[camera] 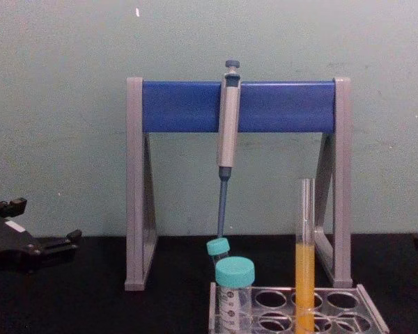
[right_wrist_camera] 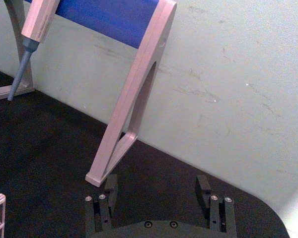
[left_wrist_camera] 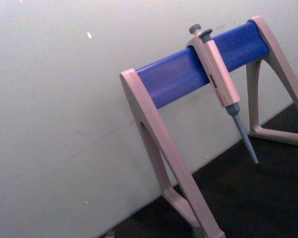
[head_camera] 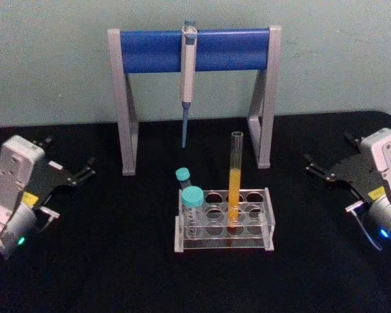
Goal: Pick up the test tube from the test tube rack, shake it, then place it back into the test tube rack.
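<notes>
The test tube is tall, clear and uncapped, with orange-yellow liquid in its lower half. It stands upright in the middle of the clear test tube rack at the table's centre. The chest view shows the test tube rising from the rack. My left gripper rests open at the far left of the table, well away from the rack, and appears again in the chest view. At the far right, my right gripper is open too, its fingers spread wide with nothing between them.
Two short teal-capped tubes stand at the rack's left end. Behind the rack stands a blue-and-grey pipette stand with a pipette hanging from its bar. Black cloth covers the table, with a pale wall behind.
</notes>
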Robot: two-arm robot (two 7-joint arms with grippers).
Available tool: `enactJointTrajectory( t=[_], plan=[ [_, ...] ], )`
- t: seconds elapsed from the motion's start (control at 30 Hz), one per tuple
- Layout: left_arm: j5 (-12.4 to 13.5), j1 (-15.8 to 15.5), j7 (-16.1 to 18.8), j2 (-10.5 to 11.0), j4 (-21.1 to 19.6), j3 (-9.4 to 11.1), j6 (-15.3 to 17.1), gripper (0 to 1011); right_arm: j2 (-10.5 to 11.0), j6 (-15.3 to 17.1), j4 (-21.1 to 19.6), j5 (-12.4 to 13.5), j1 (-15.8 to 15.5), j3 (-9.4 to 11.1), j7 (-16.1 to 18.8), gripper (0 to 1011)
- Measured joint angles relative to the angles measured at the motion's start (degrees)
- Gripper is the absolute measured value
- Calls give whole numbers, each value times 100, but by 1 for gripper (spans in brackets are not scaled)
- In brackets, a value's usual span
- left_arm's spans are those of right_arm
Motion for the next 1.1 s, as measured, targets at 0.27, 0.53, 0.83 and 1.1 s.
enactJointTrajectory(
  t=[0.27, 0.53, 0.83, 1.1],
  plan=[
    [0, 0, 0, 0, 0, 0, 0, 1001, 0, 0, 0, 0, 0, 0, 0, 1000],
    [0, 0, 0, 0, 0, 0, 0, 1001, 0, 1, 0, 0, 0, 0, 0, 1000],
    [0, 0, 0, 0, 0, 0, 0, 1002, 0, 1, 0, 0, 0, 0, 0, 1000],
    [0, 0, 0, 0, 0, 0, 0, 1001, 0, 0, 0, 0, 0, 0, 0, 1000]
  ],
)
